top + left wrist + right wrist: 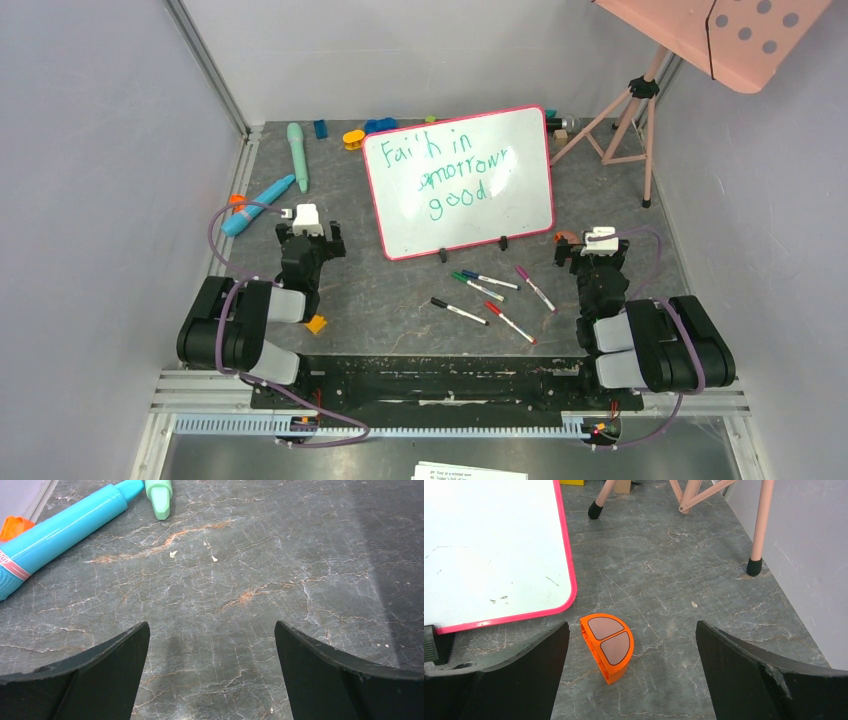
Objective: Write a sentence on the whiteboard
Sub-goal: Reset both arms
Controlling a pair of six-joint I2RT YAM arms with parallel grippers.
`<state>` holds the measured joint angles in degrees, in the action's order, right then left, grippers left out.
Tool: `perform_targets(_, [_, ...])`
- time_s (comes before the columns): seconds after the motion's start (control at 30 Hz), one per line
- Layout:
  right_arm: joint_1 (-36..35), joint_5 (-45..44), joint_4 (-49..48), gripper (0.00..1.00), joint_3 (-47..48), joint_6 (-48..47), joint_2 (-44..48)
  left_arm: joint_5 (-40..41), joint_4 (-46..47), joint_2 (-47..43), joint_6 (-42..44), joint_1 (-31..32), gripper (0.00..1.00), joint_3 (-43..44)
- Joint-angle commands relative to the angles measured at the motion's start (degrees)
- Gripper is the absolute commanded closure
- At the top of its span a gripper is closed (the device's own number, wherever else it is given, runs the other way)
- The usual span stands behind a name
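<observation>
The whiteboard [460, 185] with its pink-red rim stands tilted at the table's middle, propped on black clip feet. Green handwritten words, the sentence [445, 165], fill three lines reading roughly "Faith in / tomorrow / good", the second line's start smudged. In the right wrist view only the board's blank lower corner [489, 550] shows. My left gripper [308, 222] hovers open left of the board over bare stone [210, 630]. To the board's right, my right gripper [598, 240] is open over an orange half-round block [608, 645], nothing held.
Several markers [485, 295] lie in front of the board. A blue tube [258, 205] [60, 530] and a green tube [297, 155] [159, 497] lie at left. A pink tripod [630, 125] stands at the back right, its feet [754, 566] near the wall. Small toys sit behind the board.
</observation>
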<state>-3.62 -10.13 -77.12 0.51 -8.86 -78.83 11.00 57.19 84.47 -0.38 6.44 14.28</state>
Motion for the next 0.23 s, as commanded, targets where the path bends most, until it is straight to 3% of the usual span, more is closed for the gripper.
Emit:
perform_targets(0.0, [0.02, 0.45, -3.65, 0.02, -5.20, -0.79, -0.03, 1.40, 3.37, -0.09, 1.17, -0.20, 0.00, 1.01])
perform_targets(0.2, [0.01, 0.46, -3.65, 0.02, -5.20, -0.80, -0.04, 0.62, 2.66, 0.08, 1.04, -0.40, 0.00, 1.43])
